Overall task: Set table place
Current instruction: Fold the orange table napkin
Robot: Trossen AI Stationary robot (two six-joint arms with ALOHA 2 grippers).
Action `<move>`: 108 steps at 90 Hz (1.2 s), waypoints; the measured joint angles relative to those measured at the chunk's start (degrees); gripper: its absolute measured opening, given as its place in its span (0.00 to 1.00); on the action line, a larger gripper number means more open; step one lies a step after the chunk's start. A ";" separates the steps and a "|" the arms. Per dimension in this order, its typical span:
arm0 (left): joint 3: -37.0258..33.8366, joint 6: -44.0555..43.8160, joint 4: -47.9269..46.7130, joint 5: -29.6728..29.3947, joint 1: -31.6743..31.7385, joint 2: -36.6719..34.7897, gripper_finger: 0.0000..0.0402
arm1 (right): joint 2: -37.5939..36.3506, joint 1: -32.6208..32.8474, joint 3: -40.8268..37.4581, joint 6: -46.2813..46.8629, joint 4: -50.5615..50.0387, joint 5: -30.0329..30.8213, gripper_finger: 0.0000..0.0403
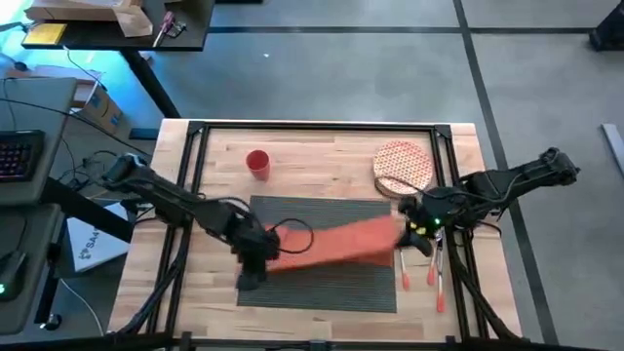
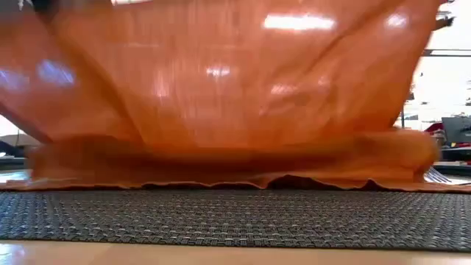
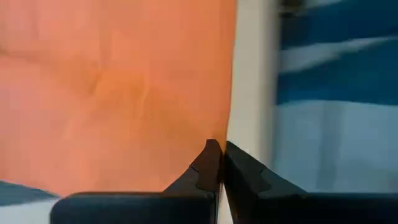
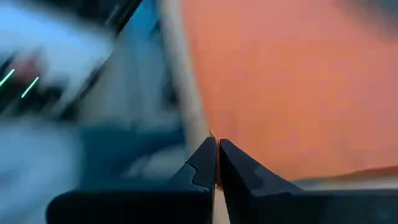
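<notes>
A red cup (image 1: 257, 164) stands at 11 o'clock on the table (image 1: 322, 146); its contents cannot be told. The table place (image 1: 322, 278) lies at centre. Above it, the left gripper (image 1: 261, 252) and right gripper (image 1: 411, 230) each pinch an edge of the orange napkin (image 1: 343, 242). The patterned plate (image 1: 402, 164) sits at 1 o'clock.

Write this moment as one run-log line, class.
left hand: shut on napkin | right hand: shut on napkin | napkin: stretched over placemat
</notes>
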 joint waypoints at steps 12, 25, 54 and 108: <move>0.04 -7.94 3.72 0.40 0.45 -7.95 0.00 | -1.46 2.77 0.01 1.31 11.09 -1.49 0.00; 0.07 -9.40 0.31 -20.69 5.53 -14.71 0.00 | -5.41 -1.77 0.15 1.12 1.44 15.93 0.00; 0.02 7.99 1.52 -44.05 28.62 -10.29 0.00 | -6.25 -25.62 -1.05 -3.66 -27.17 39.74 0.00; -0.02 24.00 54.32 -17.04 25.67 3.55 0.06 | -2.64 -26.11 -1.05 -16.32 14.08 0.28 0.00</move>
